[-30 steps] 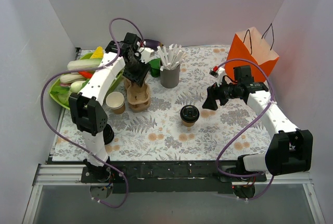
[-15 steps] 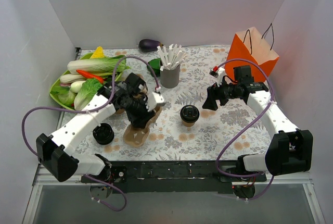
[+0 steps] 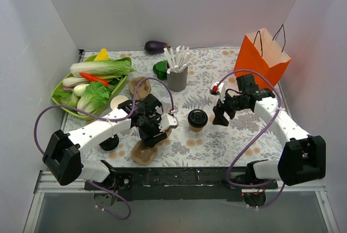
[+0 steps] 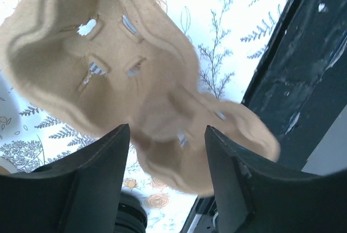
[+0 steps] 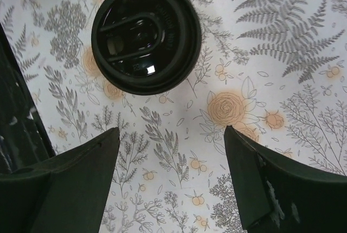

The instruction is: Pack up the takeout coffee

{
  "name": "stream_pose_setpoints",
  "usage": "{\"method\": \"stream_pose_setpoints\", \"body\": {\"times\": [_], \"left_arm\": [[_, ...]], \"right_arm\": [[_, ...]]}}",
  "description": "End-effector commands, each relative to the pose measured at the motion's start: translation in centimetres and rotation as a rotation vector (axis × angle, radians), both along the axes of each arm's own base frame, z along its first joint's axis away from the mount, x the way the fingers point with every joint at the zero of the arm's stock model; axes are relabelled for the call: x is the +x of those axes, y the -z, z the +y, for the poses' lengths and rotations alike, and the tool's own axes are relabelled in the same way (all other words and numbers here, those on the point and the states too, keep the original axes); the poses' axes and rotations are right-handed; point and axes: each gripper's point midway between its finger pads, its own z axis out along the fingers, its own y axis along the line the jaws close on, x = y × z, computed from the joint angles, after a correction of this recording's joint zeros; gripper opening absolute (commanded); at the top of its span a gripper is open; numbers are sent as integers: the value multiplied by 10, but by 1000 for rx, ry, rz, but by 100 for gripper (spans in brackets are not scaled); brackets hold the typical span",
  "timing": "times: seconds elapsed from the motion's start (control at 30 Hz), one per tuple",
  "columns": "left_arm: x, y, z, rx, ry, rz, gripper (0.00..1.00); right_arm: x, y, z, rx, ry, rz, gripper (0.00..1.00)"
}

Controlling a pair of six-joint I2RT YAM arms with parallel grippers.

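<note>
- Two arms over the fern-print tabletop (image 3: 206,146); coffee not packed yet.
- Small brown kraft-paper cup (image 3: 197,119) w/ round black plastic lid stands upright mid-tabletop, between the arms. It's well apart from the orange paper bag (image 3: 263,59) at the far right.
- Right tool (image 3: 219,115): released, fingers spread wide, nothing in them, just beside the cup. Wrist view: the lid sits ahead of the gap and off to one side, not between the fingers.
- Left tool (image 4: 165,130): over the brown moulded-pulp cup-carrier tray (image 3: 143,151) near the front edge. The tray's narrow waist lies between the fingers, but the view is blurred, so can't tell if it's clamped or let go.
- Risk 1: closing the right tool from here prob. misses or clips the cup's side, so it tips and spills. Needs centring on the cup first.
- Risk 2: the paper wall looks soft. Too hard a squeeze could dent it or pop the lid, and a grab by the lid alone could pull it off.
- Risk 3: the left arm is near the cup's other side. If both arms close in together, one could knock the cup or the other arm.
- Risk 4: the bag looks light and stands on its own, w/ dark handles over the mouth. A cup brought in low could catch the rim or a handle and topple it.
</note>
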Motion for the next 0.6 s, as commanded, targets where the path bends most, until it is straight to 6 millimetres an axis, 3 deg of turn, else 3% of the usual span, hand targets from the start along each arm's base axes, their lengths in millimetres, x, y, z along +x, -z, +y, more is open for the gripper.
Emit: {"method": "stream_pose_setpoints", "body": {"times": [0.0,0.1,0.13,0.2,0.33,0.47,0.57], "left_arm": [[14,-7,-14,-56,-29,-56,60],[17,-16,-16,-62,-43,-64,67],[20,-24,-19,-77,-49,-77,75],[25,-38,-22,-103,-102,-105,77],[66,-95,-26,-215,-294,-225,78],[116,-147,7,-313,-589,-343,81],[135,-175,29,-368,-730,-399,84]], "right_arm": [[-17,26,-5,-117,-170,-88,86],[-18,40,8,-145,-202,-91,86],[-19,44,12,-148,-206,-84,86],[-18,47,22,-153,-215,-93,86],[-6,58,33,-176,-146,-61,86],[8,60,43,-150,-76,-22,84],[15,56,57,-103,-63,14,81]]}}
